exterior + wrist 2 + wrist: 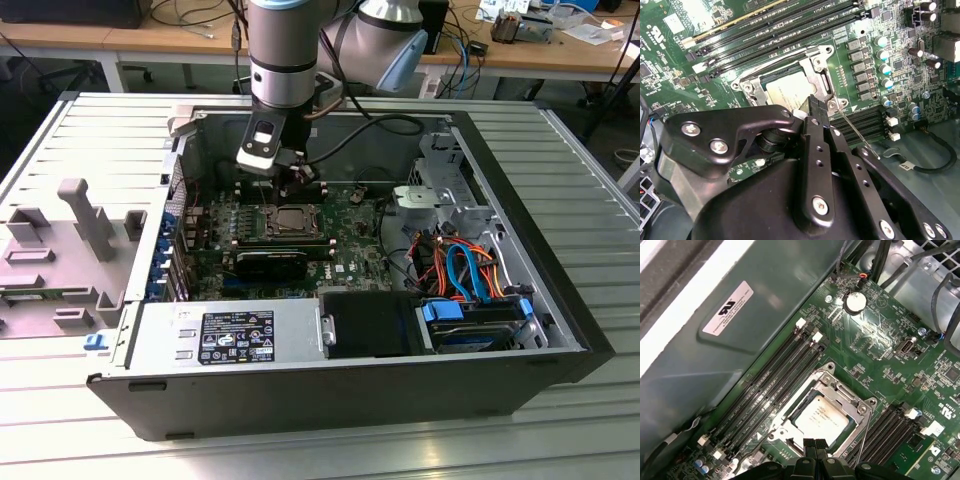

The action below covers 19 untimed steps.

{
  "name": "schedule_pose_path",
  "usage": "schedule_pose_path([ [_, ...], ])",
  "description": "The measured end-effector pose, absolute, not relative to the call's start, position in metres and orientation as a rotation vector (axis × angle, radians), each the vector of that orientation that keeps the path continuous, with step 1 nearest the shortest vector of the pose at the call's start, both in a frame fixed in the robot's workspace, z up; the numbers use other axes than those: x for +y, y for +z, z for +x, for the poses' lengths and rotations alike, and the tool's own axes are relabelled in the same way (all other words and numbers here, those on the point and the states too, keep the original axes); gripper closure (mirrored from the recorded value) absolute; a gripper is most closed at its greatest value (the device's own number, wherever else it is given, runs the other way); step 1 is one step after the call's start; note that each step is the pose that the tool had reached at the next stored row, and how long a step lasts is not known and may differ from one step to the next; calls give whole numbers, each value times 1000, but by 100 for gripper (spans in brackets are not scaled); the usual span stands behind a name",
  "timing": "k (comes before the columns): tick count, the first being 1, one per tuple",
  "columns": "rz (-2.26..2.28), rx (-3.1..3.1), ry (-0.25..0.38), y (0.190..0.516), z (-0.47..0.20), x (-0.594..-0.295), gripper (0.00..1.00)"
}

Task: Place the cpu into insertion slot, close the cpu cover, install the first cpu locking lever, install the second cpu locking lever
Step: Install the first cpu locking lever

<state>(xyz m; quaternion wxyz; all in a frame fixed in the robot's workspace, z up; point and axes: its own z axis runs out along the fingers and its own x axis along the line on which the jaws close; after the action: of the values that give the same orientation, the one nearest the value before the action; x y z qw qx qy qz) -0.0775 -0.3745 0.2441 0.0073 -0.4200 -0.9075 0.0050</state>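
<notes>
One arm reaches down from the far side into an open computer case [560,330] that lies on a slatted metal table [560,420]. Its gripper [298,185] hangs just above the far edge of the socket on the green motherboard [355,215]. In the first wrist view the jaws of the gripper [815,444] are pressed together, tip to tip, with nothing seen between them.

The cpu [820,415] sits flat in the insertion slot [796,407], and the cpu cover [840,390] lies down over it, its silver frame ringing the chip's grey top. In the second wrist view one fingertip [816,102] is at the corner of the cover [815,70], beside the chip [785,90]. A thin wire lever [857,132] slants out from that corner and crosses the black memory slots [865,122] next to the socket.

More long memory slots [775,380] flank the socket's other side, close to the case wall. Near the socket lies a black card [270,262]. A power supply [235,335] fills the near corner at the exterior view's left, and orange and blue cables [465,265] and a drive bay [475,320] crowd the exterior view's right. A grey fixture [80,230] stands outside the case.
</notes>
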Motion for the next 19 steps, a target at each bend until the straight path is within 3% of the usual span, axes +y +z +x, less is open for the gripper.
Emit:
schedule_pose_path([
  [19, -1192, -2891, 17, 244, -77, -374, 89],
])
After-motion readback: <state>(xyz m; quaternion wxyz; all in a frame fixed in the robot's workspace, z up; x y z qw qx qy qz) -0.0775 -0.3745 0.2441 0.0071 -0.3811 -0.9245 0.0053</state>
